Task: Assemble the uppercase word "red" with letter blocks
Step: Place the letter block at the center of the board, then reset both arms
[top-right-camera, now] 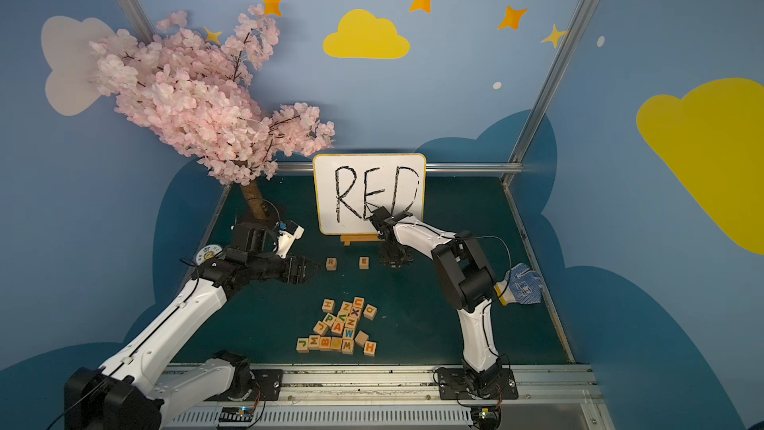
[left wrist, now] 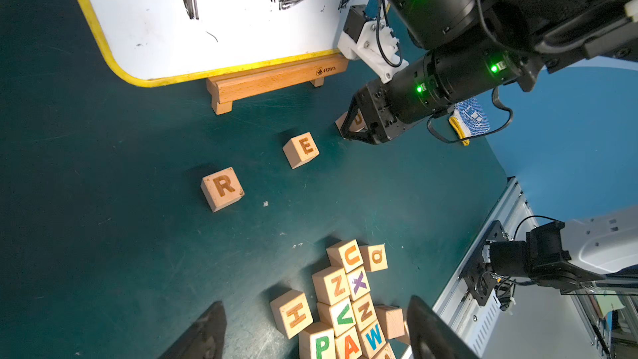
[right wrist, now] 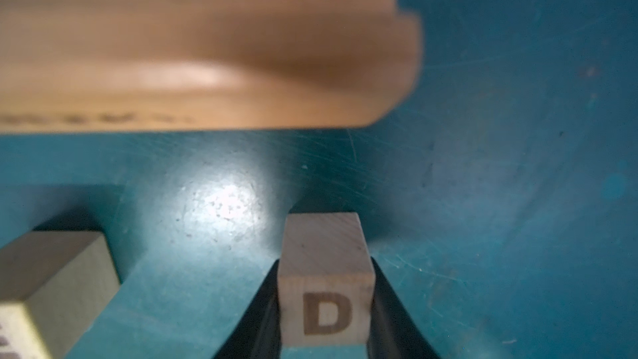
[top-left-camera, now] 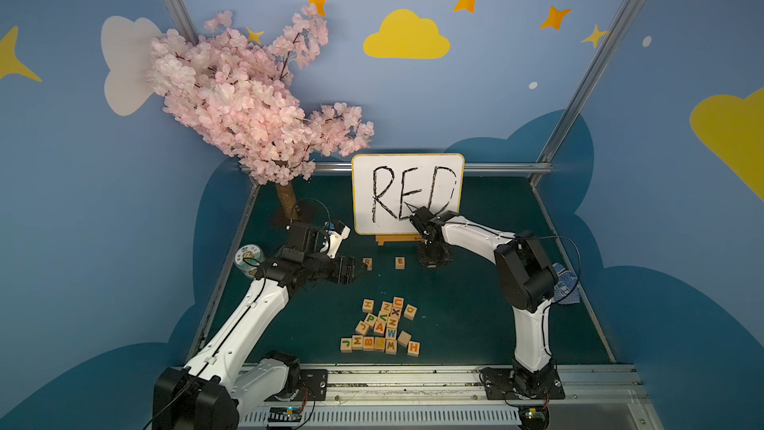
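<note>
Two letter blocks stand apart in a row in front of the whiteboard: the R block (top-left-camera: pixel 367 262) (left wrist: pixel 222 188) on the left, the E block (top-left-camera: pixel 399 262) (left wrist: pixel 301 149) to its right. Right of E, my right gripper (top-left-camera: pixel 432 265) (right wrist: pixel 325 265) points down, shut on the D block (right wrist: pixel 326 291) (left wrist: pixel 357 121), low over the green table. My left gripper (top-left-camera: pixel 364 271) (left wrist: pixel 314 303) reaches in level, just left of R, open with nothing between its fingers. Several other letter blocks (top-left-camera: pixel 382 326) (left wrist: pixel 348 302) lie heaped nearer the front.
The yellow-framed whiteboard (top-left-camera: pixel 407 194) reading RED rests on a wooden stand (left wrist: pixel 276 79) close behind the row. A pink blossom tree (top-left-camera: pixel 248 97) stands at the back left, a tape roll (top-left-camera: pixel 248 260) beside my left arm. A blue glove (top-right-camera: pixel 523 283) lies by the right edge.
</note>
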Motion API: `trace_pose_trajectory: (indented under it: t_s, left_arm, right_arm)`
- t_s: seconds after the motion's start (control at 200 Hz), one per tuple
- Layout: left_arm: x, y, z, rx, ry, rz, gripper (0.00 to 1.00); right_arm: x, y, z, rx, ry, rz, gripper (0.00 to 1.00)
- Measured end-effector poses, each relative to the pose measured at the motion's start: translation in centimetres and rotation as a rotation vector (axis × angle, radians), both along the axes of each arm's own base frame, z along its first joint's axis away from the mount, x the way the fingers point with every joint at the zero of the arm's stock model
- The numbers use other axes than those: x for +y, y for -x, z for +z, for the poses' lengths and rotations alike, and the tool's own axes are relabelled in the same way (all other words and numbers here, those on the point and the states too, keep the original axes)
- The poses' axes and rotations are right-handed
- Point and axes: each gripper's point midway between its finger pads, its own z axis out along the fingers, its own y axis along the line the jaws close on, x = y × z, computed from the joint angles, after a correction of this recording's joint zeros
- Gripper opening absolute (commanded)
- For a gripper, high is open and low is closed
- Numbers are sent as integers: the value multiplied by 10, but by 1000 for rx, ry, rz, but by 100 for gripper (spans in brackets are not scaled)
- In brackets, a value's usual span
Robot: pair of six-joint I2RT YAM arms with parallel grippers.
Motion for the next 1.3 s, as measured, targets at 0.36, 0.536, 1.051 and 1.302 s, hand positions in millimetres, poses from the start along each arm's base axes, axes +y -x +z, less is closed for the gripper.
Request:
trace_pose_trajectory:
  t_s: [0.36,0.536,1.051,1.302]
  left_arm:
    - [2,-1,0,-9,-13,9,81]
    - [9,-5,4,-40,-38,43,84]
    - [82,-52,18,-258,-109,564,100]
    - [127,-91,-20,-327,-283,790,100]
  right_arm:
    - [-2,2,1,7,7,3,51]
    - [-7,0,22,-45,7,3,56]
    - [-108,-10,125,-392,34,-111,91]
    - [-190,-10,151,-633,95,-294,91]
